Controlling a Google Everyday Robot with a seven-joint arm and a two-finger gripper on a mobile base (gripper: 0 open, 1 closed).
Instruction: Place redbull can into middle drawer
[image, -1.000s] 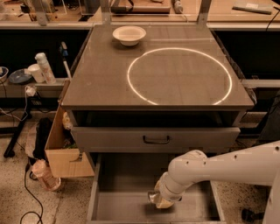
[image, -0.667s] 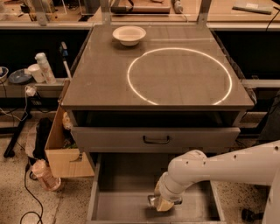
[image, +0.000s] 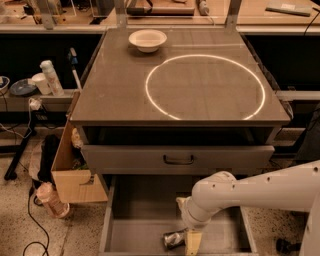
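The redbull can (image: 173, 240), small and silvery, lies on its side on the floor of the open middle drawer (image: 145, 210), near the drawer's front edge. My gripper (image: 191, 242) reaches down into the drawer from the right on a white arm and is open at the can's right end. That end is hidden behind a tan finger (image: 193, 243), while the can's left end sticks out to the left.
A shut grey drawer front with a black handle (image: 178, 160) sits just above the open drawer. A white bowl (image: 147, 40) stands at the back of the cabinet top. A cardboard box (image: 70, 170) and a bottle (image: 50, 200) are on the floor to the left.
My gripper has opened and let go of the can. The can now shows more to the left of the gripper.
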